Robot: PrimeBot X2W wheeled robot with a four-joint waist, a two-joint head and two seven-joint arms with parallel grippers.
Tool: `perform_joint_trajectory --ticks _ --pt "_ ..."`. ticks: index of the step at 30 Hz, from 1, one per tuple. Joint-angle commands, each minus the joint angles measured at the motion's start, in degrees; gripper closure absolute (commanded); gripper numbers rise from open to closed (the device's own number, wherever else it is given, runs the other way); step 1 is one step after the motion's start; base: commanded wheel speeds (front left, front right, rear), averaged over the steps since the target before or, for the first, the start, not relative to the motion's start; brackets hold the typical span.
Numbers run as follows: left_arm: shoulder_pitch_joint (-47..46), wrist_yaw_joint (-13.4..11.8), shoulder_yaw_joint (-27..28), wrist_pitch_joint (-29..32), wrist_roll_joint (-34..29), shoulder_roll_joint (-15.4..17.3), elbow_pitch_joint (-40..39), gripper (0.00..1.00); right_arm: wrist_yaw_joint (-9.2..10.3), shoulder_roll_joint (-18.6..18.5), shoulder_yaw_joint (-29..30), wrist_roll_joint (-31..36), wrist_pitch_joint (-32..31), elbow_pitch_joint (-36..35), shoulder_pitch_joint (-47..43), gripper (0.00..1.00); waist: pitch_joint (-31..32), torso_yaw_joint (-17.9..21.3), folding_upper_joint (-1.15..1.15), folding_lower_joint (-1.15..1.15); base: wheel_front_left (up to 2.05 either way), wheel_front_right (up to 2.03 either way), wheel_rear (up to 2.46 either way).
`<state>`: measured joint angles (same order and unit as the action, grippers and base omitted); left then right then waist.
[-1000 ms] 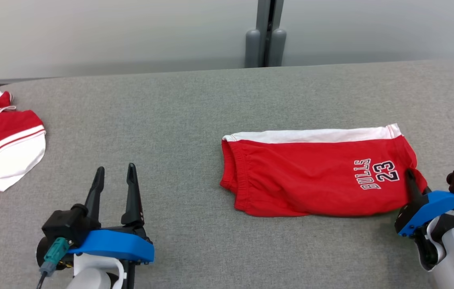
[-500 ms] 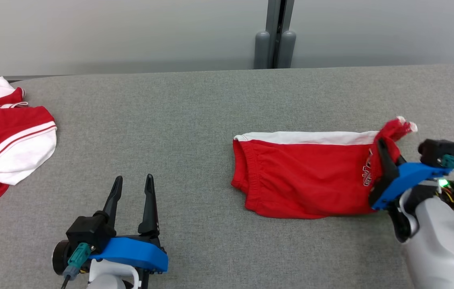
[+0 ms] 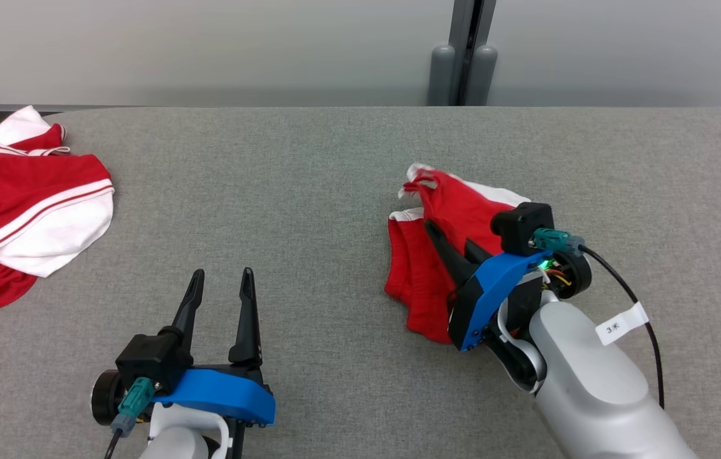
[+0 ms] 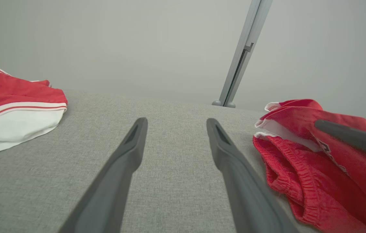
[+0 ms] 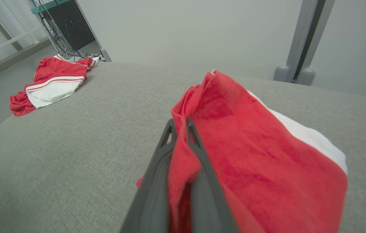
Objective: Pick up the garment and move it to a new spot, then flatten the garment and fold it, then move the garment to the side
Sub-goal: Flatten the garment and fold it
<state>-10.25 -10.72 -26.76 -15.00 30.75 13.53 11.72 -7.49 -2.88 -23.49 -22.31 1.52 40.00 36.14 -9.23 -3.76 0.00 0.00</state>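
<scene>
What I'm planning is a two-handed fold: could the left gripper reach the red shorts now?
Probably yes: the left gripper is open, and only bare table lies between it and the shorts.

1. White tag on the black cable at my wrist: I read "3米".
2. Print on the red shorts: creased, illegible to me.
3. Mark on the far red-and-white garment: cut off, unreadable.

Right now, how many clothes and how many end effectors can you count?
Clothes: 2, the red shorts and the red-and-white garment at far left
End effectors: 2, the left end effector and the right end effector
Total: 4
</scene>
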Motion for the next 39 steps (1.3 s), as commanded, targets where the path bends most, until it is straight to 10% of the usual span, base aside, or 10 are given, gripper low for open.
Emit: perform_joint_trajectory --ticks 1,9,11,12,13,25,39 --pt "-0.57 0.23 0.34 -0.27 -0.28 -0.18 0.22 0.0 -0.01 -0.15 -1.57 -1.33 -0.24 0.02 -0.38 1.0 -0.2 -0.32 0.0 0.0 0.0 0.0 0.0" --pt "-0.15 0.68 1.49 -0.27 -0.73 -0.78 0.62 0.0 -0.01 -0.12 -7.48 -4.11 0.12 2.65 -0.11 0.93 -0.49 -0.42 0.0 0.0 0.0 0.0 0.0" --pt "-0.04 0.89 1.65 -0.27 -0.98 -0.93 0.69 0.0 -0.01 -0.11 -8.27 -4.62 0.82 3.1 0.23 0.57 -0.51 -0.22 0.0 0.0 0.0 0.0 0.0" --pt "-0.02 1.02 1.75 -0.27 -1.15 -1.0 0.74 0.0 -0.01 -0.1 -8.62 -4.9 1.2 3.34 0.37 0.16 -0.5 -0.1 0.0 0.0 0.0 0.0 0.0" --pt "0.0 1.1 1.83 -0.27 -1.2 -1.08 0.81 0.0 -0.01 -0.1 -8.97 -5.17 1.44 3.61 0.47 0.0 -0.49 0.01 0.0 0.0 0.0 0.0 0.0" --pt "0.33 1.79 2.43 -0.27 -2.22 -1.92 1.2 0.0 -0.01 -0.11 -9.88 -5.96 7.48 4.81 1.17 0.0 -0.09 1.14 0.0 0.0 0.0 0.0 0.0" --pt "1.79 2.59 2.68 -0.27 -3.13 -2.4 1.35 0.0 -0.01 -2.04 6.84 7.71 13.31 2.64 -2.64 0.0 2.14 2.85 0.0 0.0 0.0 0.0 0.0"
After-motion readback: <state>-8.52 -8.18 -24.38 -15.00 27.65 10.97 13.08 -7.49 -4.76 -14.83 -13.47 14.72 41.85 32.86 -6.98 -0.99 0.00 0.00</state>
